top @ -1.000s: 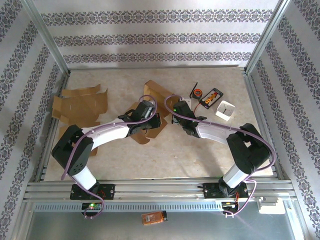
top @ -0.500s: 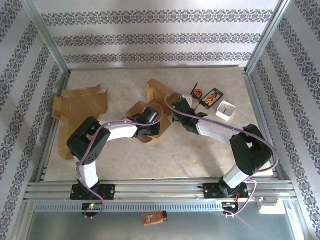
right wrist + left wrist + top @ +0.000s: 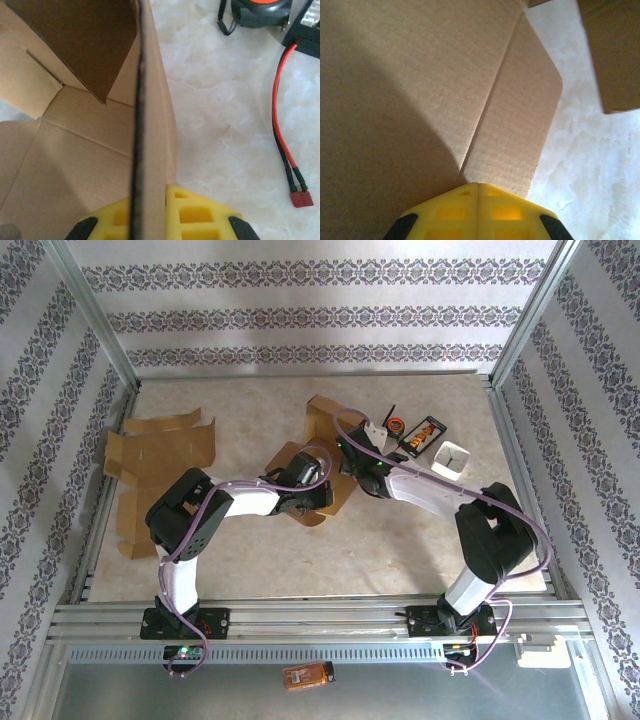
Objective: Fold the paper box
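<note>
Both arms have carried the paper box (image 3: 322,425) a little rightwards and farther up the table (image 3: 400,540) since a second ago, the left elbow folding in. Nearest me, the left gripper (image 3: 479,202) is pinched tight, tips against a cardboard crease (nothing visibly between them). The right gripper (image 3: 150,202) clamps the box's upright wall edge-on. Beyond lies a tape measure (image 3: 260,11).
</note>
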You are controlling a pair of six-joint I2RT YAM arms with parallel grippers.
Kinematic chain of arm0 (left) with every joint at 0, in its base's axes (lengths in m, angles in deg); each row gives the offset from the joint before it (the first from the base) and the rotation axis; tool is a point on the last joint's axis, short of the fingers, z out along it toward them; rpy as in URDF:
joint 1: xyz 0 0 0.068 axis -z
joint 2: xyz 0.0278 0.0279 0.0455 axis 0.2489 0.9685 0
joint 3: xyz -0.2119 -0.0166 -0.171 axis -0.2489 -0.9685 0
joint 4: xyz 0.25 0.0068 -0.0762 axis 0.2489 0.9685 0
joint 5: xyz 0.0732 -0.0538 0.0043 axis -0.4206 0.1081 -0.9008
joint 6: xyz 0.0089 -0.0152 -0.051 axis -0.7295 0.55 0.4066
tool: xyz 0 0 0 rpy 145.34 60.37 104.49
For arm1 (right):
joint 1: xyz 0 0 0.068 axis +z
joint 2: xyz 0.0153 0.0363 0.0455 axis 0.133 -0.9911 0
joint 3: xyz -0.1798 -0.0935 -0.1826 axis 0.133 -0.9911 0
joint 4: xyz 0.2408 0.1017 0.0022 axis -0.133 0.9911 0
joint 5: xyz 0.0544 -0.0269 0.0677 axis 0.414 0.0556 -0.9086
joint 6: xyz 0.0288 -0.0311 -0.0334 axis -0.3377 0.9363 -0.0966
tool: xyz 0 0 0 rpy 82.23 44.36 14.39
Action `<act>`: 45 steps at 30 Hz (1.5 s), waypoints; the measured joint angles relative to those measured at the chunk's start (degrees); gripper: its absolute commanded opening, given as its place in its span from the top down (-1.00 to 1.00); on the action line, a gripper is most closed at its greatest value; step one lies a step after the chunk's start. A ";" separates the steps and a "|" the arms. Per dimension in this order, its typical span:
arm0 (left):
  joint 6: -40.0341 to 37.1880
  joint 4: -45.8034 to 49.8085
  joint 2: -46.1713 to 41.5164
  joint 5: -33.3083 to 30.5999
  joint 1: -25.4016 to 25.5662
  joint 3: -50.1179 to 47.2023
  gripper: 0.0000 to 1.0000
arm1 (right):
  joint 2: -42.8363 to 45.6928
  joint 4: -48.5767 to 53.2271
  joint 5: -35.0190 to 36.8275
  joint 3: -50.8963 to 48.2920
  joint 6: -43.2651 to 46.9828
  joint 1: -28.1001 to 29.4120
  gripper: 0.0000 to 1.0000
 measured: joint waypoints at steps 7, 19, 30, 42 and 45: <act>0.92 -0.83 1.03 2.67 0.00 0.79 1.00 | -2.51 -1.84 1.70 0.00 -3.91 0.66 0.93; 1.46 -1.46 1.22 3.34 0.00 0.63 1.00 | -3.76 -12.61 12.70 -7.39 -10.69 6.14 1.00; 2.45 -2.54 -2.56 1.55 -0.04 -3.04 0.57 | -3.76 -17.94 14.49 -10.67 -13.51 8.33 1.00; 1.77 5.20 -22.36 -9.53 -3.54 -7.48 0.22 | -3.74 -18.12 14.38 -10.73 -12.11 9.09 1.00; 1.07 9.66 -27.15 -10.82 -7.41 -5.51 0.13 | -3.74 -18.12 14.40 -10.73 -11.67 9.09 1.00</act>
